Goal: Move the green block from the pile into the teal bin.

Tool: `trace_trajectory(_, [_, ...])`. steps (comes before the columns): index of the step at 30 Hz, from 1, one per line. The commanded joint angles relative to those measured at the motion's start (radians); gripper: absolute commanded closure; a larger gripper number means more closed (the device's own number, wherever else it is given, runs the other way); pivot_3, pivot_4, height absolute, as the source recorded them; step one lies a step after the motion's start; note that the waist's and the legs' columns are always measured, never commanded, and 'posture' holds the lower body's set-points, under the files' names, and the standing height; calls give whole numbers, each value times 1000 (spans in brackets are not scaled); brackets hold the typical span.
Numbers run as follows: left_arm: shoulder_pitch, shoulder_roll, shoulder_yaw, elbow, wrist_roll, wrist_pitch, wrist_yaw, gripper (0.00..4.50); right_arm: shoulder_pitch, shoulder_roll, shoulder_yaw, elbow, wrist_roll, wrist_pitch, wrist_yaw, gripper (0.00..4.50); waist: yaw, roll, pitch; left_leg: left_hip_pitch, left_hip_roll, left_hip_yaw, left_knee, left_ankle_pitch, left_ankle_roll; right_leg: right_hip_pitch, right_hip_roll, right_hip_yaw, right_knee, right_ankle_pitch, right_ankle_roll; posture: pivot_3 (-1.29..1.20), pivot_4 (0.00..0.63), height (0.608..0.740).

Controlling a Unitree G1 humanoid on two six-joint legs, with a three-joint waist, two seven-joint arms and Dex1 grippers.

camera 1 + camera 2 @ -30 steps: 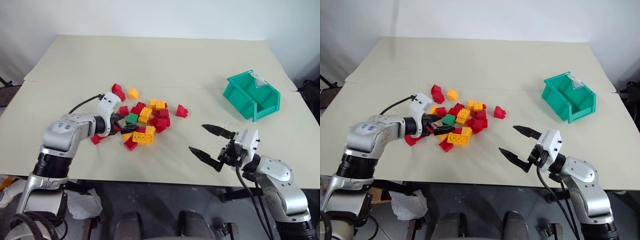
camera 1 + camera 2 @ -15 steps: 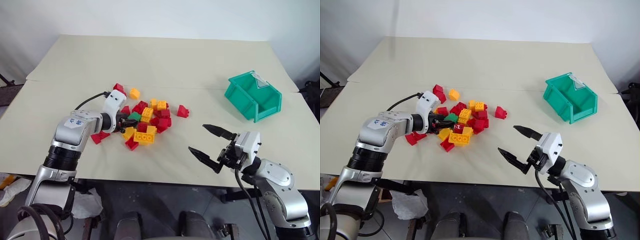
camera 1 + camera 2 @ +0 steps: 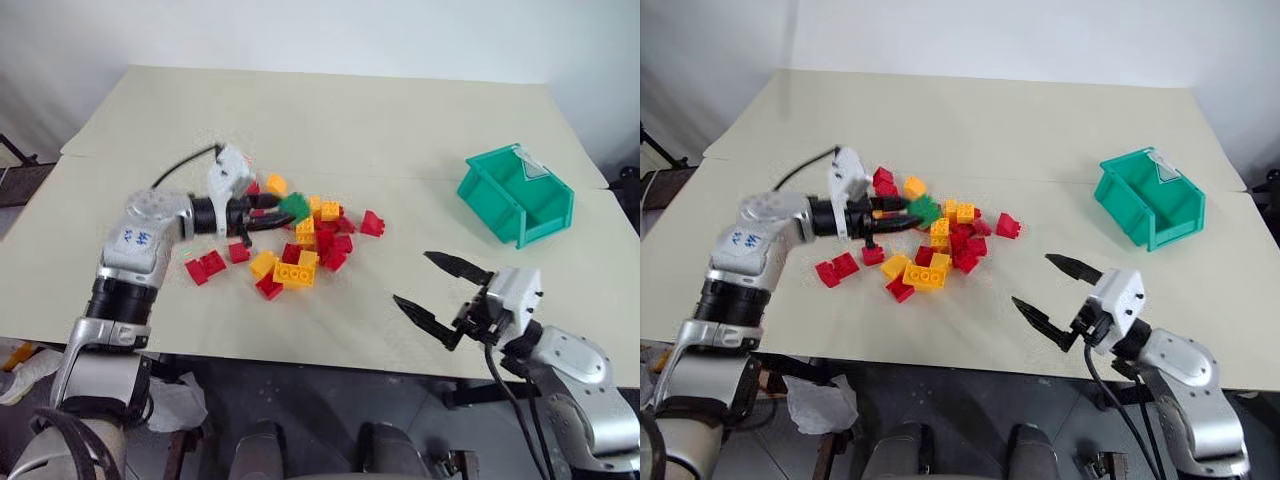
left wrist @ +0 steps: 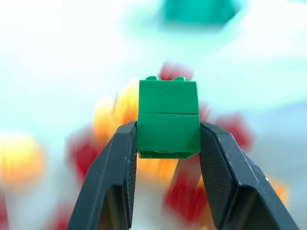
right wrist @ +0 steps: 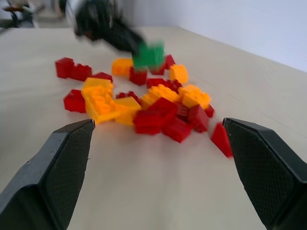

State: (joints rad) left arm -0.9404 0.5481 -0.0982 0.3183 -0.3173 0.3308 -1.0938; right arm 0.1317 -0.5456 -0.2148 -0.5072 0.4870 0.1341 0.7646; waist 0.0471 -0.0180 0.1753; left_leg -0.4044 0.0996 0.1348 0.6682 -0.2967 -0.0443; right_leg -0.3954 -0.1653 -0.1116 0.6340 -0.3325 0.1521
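My left gripper [image 3: 278,214] is shut on the green block [image 3: 295,207] and holds it lifted just above the pile [image 3: 300,245] of red and yellow bricks. In the left wrist view the green block [image 4: 168,116] sits clamped between the two black fingers [image 4: 115,177], studs pointing away, with the teal bin [image 4: 201,10] blurred far behind it. The teal bin [image 3: 516,194] stands at the table's right side, its inside showing nothing. My right gripper [image 3: 440,295] hovers open near the front edge, right of the pile, with nothing between its fingers [image 5: 62,163].
Two red bricks [image 3: 205,266] lie apart at the pile's left. The cream table [image 3: 340,110] stretches bare behind the pile and between the pile and the bin. The front edge [image 3: 300,350] runs just below my right gripper.
My left gripper closed on the green block in the pile and lifted it up and to the right, turning level. The right gripper drifted slightly right and stayed open.
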Motion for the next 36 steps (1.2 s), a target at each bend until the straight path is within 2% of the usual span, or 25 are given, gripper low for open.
trace_trajectory(1, [-68,-120,-78,37,-6,-74,-113,3000,82,-14,-112,-81,30,2,-33,0,10,0,0,0,0,0,0,0,0,1,0,0,-2,0,0,0,150,740])
trace_trajectory(5, [-163,-326,-195,247,112,-249,-136,3000,228,2,-221,-115,30,-10,-46,0,9,0,0,0,-1,0,0,0,1,3,0,0,-6,1,2,0,150,740])
trace_trajectory(7, [-194,-387,-217,351,161,-331,-124,3000,269,10,-245,-126,29,-13,-54,0,9,0,0,0,-1,0,-1,0,1,2,0,0,-6,1,2,0,150,740])
trace_trajectory(11, [-260,-548,-294,651,323,-447,51,3000,388,75,-276,-173,18,-32,-94,0,-1,0,0,1,-1,0,-2,0,1,2,0,0,-8,1,2,0,150,740])
trace_trajectory(15, [-277,-592,-283,779,369,-495,75,3000,438,128,-248,-226,1,-37,-130,0,-12,1,0,0,-1,0,-1,-1,1,1,0,0,-8,1,2,0,150,740])
trace_trajectory(20, [-257,-586,-263,810,379,-532,-5,1369,484,165,-219,-251,-20,-57,-146,0,-20,1,0,0,0,0,-1,-1,1,1,0,0,-8,1,2,0,150,740])
trace_trajectory(24, [-260,-561,-176,808,329,-571,-6,137,495,170,-206,-248,-29,-67,-140,0,-19,1,0,0,0,0,0,-1,2,1,0,0,-8,1,2,0,150,740])
trace_trajectory(26, [-256,-535,-115,789,279,-587,-58,62,494,163,-202,-243,-29,-74,-133,0,-21,1,0,0,0,0,-1,-1,2,1,0,0,-7,1,2,0,150,740])
trace_trajectory(31, [-202,-401,51,687,106,-637,-299,62,456,103,-265,-199,10,-57,-109,0,-27,3,-1,1,0,0,0,-1,1,1,0,0,-5,1,2,0,150,740])
trace_trajectory(36, [-95,-192,144,599,39,-634,-423,62,473,21,-379,-124,103,-21,-29,0,-23,3,-1,1,0,0,-1,-1,1,1,0,0,-4,1,2,0,150,740])
